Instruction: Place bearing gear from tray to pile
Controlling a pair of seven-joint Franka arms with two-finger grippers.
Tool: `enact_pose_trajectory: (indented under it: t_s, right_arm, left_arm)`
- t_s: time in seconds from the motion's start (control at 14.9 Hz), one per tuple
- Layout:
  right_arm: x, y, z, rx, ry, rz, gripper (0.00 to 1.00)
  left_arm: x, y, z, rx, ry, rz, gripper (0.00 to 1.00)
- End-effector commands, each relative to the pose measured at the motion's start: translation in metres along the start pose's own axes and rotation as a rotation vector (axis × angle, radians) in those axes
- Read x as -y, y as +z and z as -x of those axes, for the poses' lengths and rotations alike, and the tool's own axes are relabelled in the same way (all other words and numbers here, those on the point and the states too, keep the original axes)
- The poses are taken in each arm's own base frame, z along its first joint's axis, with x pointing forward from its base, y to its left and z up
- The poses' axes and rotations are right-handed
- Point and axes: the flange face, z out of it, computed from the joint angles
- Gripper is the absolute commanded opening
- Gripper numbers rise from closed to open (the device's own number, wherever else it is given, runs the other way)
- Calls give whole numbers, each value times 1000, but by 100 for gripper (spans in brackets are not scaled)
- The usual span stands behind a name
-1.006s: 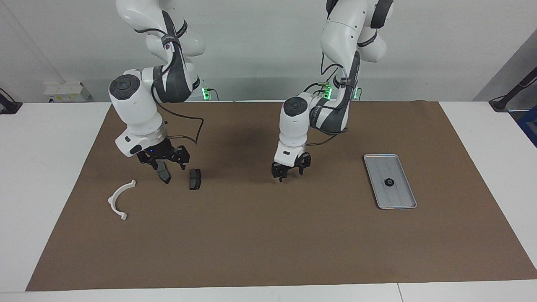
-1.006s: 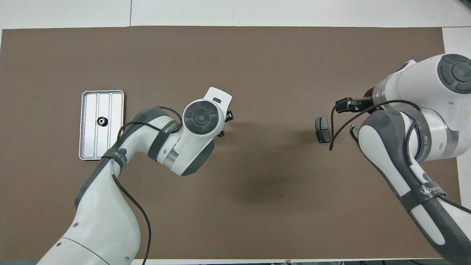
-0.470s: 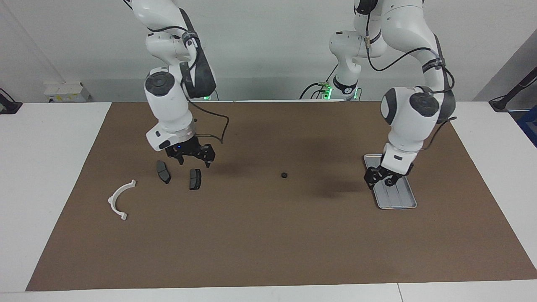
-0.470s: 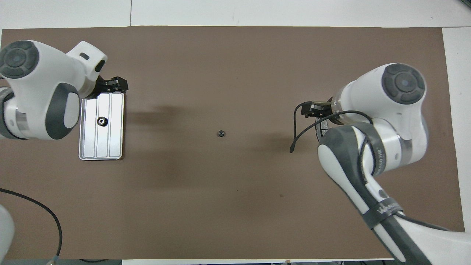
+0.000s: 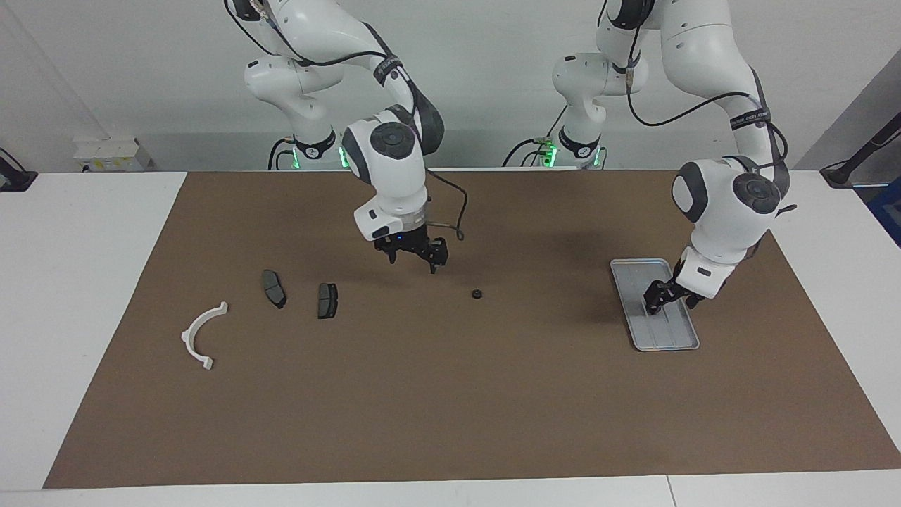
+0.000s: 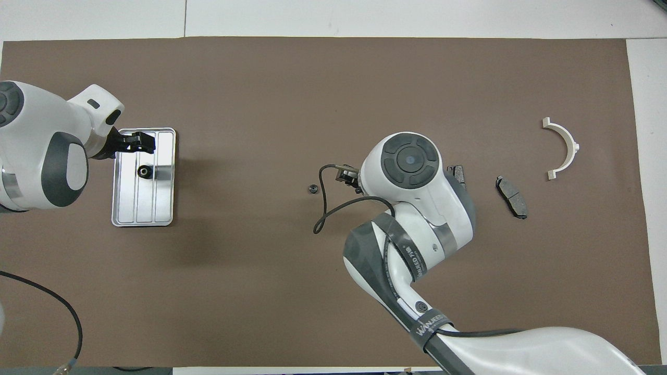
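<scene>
The silver-grey tray (image 5: 669,334) lies on the brown mat toward the left arm's end. A small black bearing gear (image 6: 145,171) sits on the tray (image 6: 156,203); in the facing view my left gripper hides it. My left gripper (image 5: 667,298) is open and low over the tray, also seen from overhead (image 6: 134,142). A second small black gear (image 5: 476,293) lies on the mat's middle (image 6: 313,188). My right gripper (image 5: 414,256) is open and empty, over the mat beside that gear. The pile is a white bracket (image 5: 203,334) and two dark pads (image 5: 273,288) (image 5: 327,300).
The brown mat (image 5: 450,408) covers most of the white table. From overhead the bracket (image 6: 563,148) and one pad (image 6: 511,189) show; my right arm's wrist (image 6: 409,161) partly covers the other pad (image 6: 458,173).
My right gripper has left the pads and moved over the mat's middle, close to the loose gear. My left gripper has shifted over the tray's middle and sits higher, covering the gear there.
</scene>
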Motion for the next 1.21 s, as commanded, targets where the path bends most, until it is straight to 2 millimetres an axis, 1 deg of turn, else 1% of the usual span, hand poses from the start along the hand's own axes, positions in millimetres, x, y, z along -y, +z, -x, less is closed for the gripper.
enact_pose_trajectory:
  t_s: [0.0, 0.07, 0.13, 0.34, 0.4, 0.54, 0.6, 0.74, 0.87, 0.94, 1.01, 1.07, 1.14]
  right_arm:
    - [49, 16, 4, -18, 48, 61, 100]
    - [71, 28, 9, -36, 66, 91, 100]
    - [87, 37, 12, -51, 88, 99, 100]
    - [105, 68, 20, -39, 120, 113, 99]
    - [112, 71, 16, -43, 145, 105, 99]
    - [118, 70, 18, -48, 149, 85, 99]
    - [118, 70, 17, -48, 153, 71, 97]
    - [116, 74, 15, -39, 162, 74, 96]
    - [123, 98, 27, -32, 161, 84, 95]
    - [124, 102, 29, -35, 162, 92, 95]
    - [124, 102, 30, -35, 160, 92, 95]
    - [125, 101, 30, -38, 159, 90, 95]
    - [122, 101, 24, -40, 167, 86, 94]
  left_arm:
    - [5, 9, 23, 19, 10, 13, 91]
    - [5, 13, 29, 33, 10, 12, 91]
    - [6, 16, 34, 38, 10, 12, 91]
    - [6, 21, 38, 39, 12, 12, 91]
    - [6, 26, 42, 45, 12, 12, 90]
    - [7, 34, 49, 29, 10, 12, 90]
    - [7, 35, 50, 15, 10, 13, 90]
    - [6, 38, 50, 13, 11, 13, 90]
    - [3, 44, 53, 9, 16, 14, 88]
    - [5, 44, 53, 1, 13, 14, 87]
    - [4, 45, 54, 1, 14, 14, 80]
    - [4, 45, 54, 1, 14, 14, 65]
    - [3, 46, 54, 1, 16, 14, 48]
